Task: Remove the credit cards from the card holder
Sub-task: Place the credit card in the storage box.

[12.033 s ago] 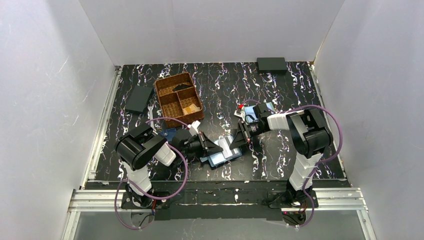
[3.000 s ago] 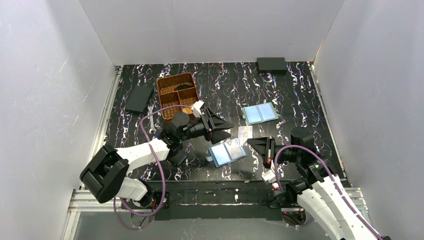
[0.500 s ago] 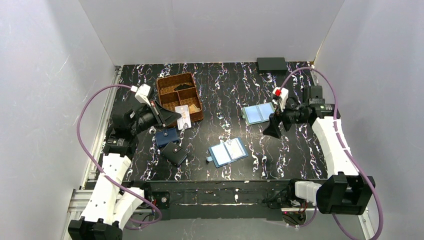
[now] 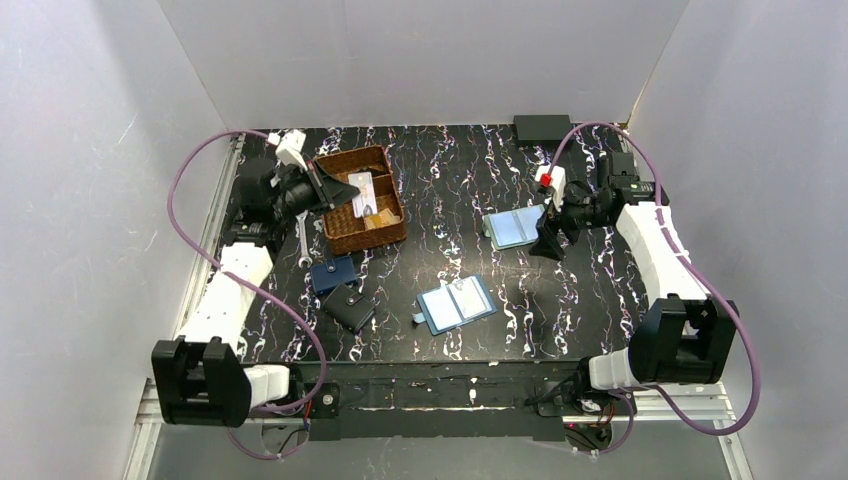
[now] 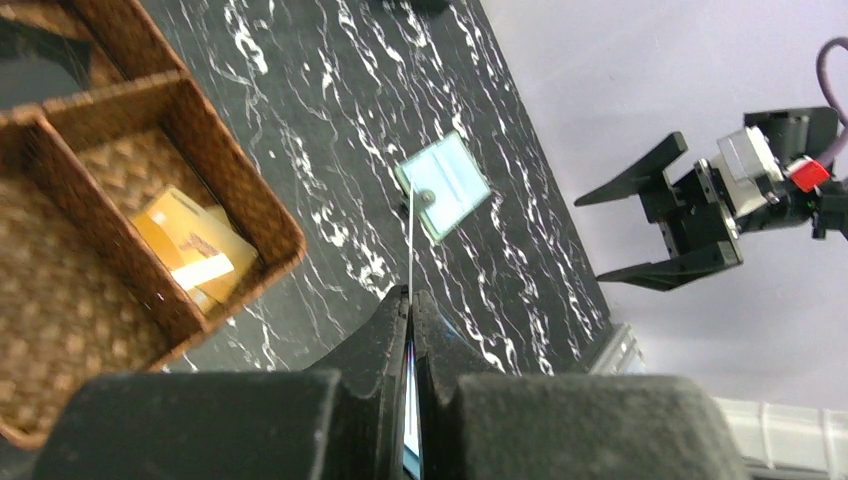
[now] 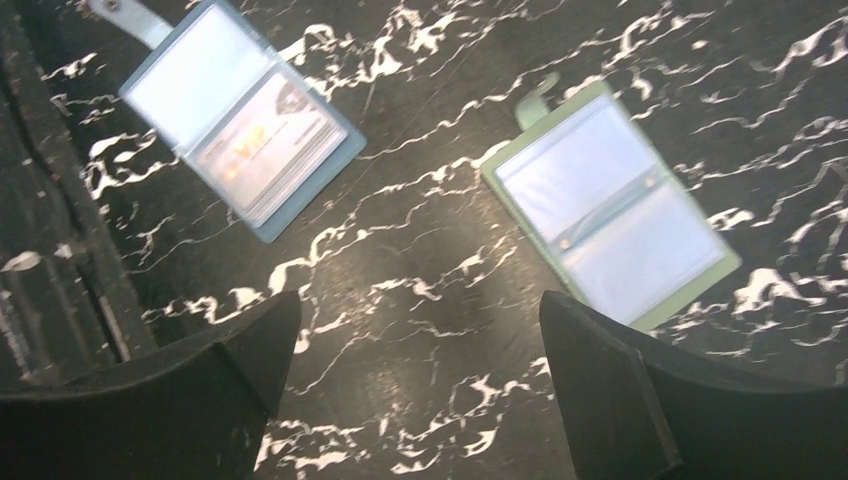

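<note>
The card holder (image 4: 457, 304) lies open on the table's front middle, steel-blue, with a marked credit card (image 6: 262, 138) still in one pocket. The right wrist view shows this card holder (image 6: 170, 75) at upper left. My left gripper (image 4: 343, 190) hangs over the basket, shut on a whitish credit card (image 4: 363, 188). In the left wrist view that card (image 5: 410, 240) shows edge-on, sticking out between the shut fingers of the left gripper (image 5: 412, 298). My right gripper (image 4: 548, 237) is open and empty above bare table, between the two holders; its own view shows the right gripper (image 6: 420, 315) wide apart.
A brown woven basket (image 4: 345, 157) with compartments stands at the back left, something yellow inside. A paler green-blue holder (image 4: 518, 228) lies open at the right. A navy wallet (image 4: 333, 273) and a black wallet (image 4: 349, 307) lie front left. A black box (image 4: 542, 128) sits at the back.
My left gripper has carried the credit card up and back, from the basket's front edge to over its compartments. My right gripper has drawn slightly back toward the pale holder.
</note>
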Motion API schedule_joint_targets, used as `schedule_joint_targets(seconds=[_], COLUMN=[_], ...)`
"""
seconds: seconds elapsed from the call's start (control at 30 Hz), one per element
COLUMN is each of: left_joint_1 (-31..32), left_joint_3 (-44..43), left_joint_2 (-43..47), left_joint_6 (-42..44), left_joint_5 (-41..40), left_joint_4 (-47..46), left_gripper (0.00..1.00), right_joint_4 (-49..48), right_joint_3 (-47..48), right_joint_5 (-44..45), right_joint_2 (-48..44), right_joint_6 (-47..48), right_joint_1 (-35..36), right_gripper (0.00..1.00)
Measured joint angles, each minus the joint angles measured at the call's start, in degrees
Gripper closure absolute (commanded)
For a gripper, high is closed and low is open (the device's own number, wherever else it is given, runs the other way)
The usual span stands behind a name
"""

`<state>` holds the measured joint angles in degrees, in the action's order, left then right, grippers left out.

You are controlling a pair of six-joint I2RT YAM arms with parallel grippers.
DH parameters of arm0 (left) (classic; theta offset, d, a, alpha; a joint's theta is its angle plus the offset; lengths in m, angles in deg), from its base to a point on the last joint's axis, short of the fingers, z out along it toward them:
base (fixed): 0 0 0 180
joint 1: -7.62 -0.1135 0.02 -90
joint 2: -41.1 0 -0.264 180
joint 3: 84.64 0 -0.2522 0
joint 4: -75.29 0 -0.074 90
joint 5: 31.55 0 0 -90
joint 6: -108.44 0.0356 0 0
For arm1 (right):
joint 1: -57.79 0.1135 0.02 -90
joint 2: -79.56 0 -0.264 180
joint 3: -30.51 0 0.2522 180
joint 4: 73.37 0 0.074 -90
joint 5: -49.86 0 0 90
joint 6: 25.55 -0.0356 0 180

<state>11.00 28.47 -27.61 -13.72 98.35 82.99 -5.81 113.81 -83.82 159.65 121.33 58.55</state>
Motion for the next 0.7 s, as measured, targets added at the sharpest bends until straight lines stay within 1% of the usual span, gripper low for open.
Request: schedule_joint_targets(seconds=[0.07, 0.17, 0.27, 0.4, 0.57, 0.7], left_joint_1=[-0.4, -0.7, -0.8, -1.0, -1.8, -4.2], left_joint_3=[-2.8, -6.0, -7.7, -7.8, -7.3, -8.8], left_joint_2=[-2.2, -3.1, -3.1, -3.4, -5.6, -9.2], left_joint_6=[1.3, 3.9, 6.8, 9.6, 11.8, 14.0], left_joint_5=[-0.2, -1.5, -3.1, -5.3, -6.0, -6.0], left_joint_4=[0.1, 1.6, 3.9, 6.8, 6.7, 10.1], left_gripper=[1.00, 1.00, 1.00, 1.00, 1.00, 1.00], right_joint_4=[-3.0, -9.6, -14.7, -19.7, -22.3, -23.8], right_joint_3=[0.0, -1.1, -2.9, -3.1, -3.1, -2.4], right_joint_5=[-0.2, 0.3, 2.0, 3.0, 3.1, 5.1], right_joint_2=[0.0, 0.0, 0.2, 2.9, 8.5, 12.4], right_joint_6=[-1.2, -3.8, -5.5, -6.7, -6.1, -6.9], right_joint_1=[0.0, 0.0, 0.2, 0.9, 1.9, 3.9], right_gripper=[0.02, 0.02, 0.02, 0.02, 0.02, 0.02])
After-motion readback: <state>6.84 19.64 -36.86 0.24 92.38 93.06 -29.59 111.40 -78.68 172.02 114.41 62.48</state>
